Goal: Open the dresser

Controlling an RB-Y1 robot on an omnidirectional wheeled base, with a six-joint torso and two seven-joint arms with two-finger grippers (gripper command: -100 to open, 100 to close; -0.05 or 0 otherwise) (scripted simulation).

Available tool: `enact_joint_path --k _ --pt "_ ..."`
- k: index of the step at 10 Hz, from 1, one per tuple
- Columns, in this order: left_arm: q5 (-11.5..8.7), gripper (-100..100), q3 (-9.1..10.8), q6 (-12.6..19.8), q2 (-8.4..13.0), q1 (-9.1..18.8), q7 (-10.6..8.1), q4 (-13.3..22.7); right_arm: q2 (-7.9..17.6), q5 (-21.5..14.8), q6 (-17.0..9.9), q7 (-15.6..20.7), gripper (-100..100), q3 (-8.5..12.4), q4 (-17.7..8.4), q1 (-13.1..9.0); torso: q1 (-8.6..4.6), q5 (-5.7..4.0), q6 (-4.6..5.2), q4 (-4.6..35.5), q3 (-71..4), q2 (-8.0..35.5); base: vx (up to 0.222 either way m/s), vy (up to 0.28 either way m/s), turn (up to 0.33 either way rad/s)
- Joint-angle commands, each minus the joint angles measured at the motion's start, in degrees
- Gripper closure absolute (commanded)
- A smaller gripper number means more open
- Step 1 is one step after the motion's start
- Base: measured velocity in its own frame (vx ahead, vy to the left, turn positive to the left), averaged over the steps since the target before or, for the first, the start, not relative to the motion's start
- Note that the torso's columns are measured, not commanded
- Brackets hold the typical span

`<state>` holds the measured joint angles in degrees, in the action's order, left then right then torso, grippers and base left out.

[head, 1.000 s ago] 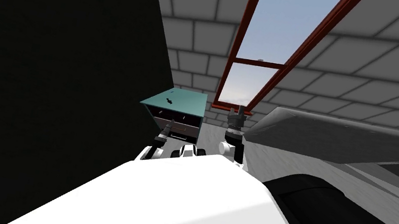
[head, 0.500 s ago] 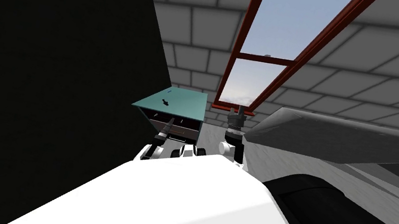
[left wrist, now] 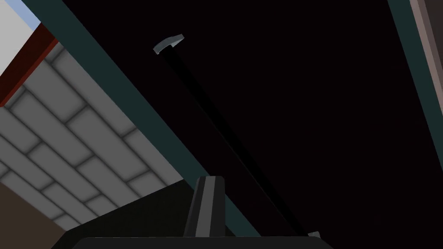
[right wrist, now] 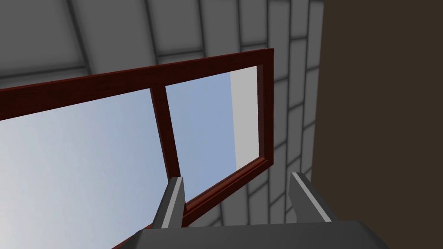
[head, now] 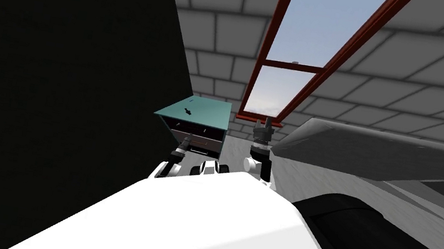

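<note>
Jaws on the right arm (head: 264,133) stand open on nothing; whether those on the left arm (head: 179,153) are open or closed, I cannot tell.

Seen from the head, the teal-topped dresser (head: 200,111) sits in the corner below the window (head: 284,85), with a black area (head: 54,75) to its left. The left arm reaches to the drawer fronts, presumably after a handle. The right arm is held upright just beside the dresser, I'd guess to keep clear. A small dark thing (head: 188,111) lies on the dresser's top, too small to name.

Along the left wrist, a dark drawer front edged by a teal frame (left wrist: 130,101) looms close. A black bar (left wrist: 225,129) with a grey end (left wrist: 169,43) crosses it, likely the handle. Whether it is gripped is lost in the gloom.

Along the right wrist, both fingers (right wrist: 173,203) stand well spread, nothing between them.
</note>
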<state>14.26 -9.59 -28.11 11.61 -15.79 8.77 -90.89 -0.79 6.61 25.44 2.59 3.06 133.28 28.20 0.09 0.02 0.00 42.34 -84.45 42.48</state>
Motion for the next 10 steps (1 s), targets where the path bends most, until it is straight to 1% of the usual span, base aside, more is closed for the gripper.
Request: enact_joint_path --k 1,2,3,5,6,7,8,9,10 --pt "0.0 100 -0.18 0.4 0.4 -0.4 -0.28 -0.9 0.0 0.0 0.0 0.0 0 0.0 0.0 0.0 0.06 0.01 -0.01 0.0 0.0 0.0 -0.106 0.045 0.001" --pt "-0.1 -100 0.27 0.9 0.3 0.3 -0.28 0.0 0.0 0.0 0.0 0.0 0 0.0 0.0 0.0 -0.15 -0.03 0.01 -0.1 -0.2 -0.4 0.091 -0.007 -0.029" --pt "-0.1 -100 0.40 1.0 0.2 0.5 -0.26 0.4 0.0 0.0 0.0 0.0 0 0.0 0.0 0.0 -0.31 -0.08 0.01 -0.3 -0.6 -1.0 0.169 0.016 -0.016" --pt "-0.3 -100 0.90 1.5 0.1 1.4 -0.19 1.5 0.0 0.0 0.0 0.0 0 0.0 0.0 0.1 -0.10 -0.02 -0.01 -0.2 -0.4 -0.6 0.172 0.007 -0.017" --pt "-0.2 -100 0.75 1.2 0.1 1.2 -0.19 1.3 0.0 0.0 0.0 0.0 0 0.0 0.0 0.1 -0.10 -0.02 0.00 -0.1 -0.2 -0.2 0.080 0.001 -0.003" --pt "-0.3 -100 0.83 2.8 0.4 1.5 -0.58 0.0 0.0 0.0 0.0 0.0 0 0.0 0.0 0.0 -0.10 -0.03 -0.01 0.0 0.1 0.2 0.078 -0.018 -0.031" --pt "-0.2 -100 0.74 2.1 0.1 1.4 -0.29 0.5 0.0 0.0 0.0 0.0 0 0.0 0.0 0.0 -0.16 -0.04 0.01 0.1 0.1 0.1 0.047 -0.011 -0.008" --pt "-0.2 100 0.74 2.3 0.1 1.4 -0.33 0.4 0.0 0.0 0.0 0.0 0 0.0 0.0 0.0 -0.10 -0.03 -0.01 0.0 0.0 0.1 0.008 -0.002 0.002" --pt "-0.2 100 0.41 2.5 0.6 0.6 -0.65 -0.7 0.0 0.0 0.0 0.0 0 0.0 0.0 0.0 -0.06 -0.02 0.00 0.0 0.0 0.0 -0.105 0.041 0.045"
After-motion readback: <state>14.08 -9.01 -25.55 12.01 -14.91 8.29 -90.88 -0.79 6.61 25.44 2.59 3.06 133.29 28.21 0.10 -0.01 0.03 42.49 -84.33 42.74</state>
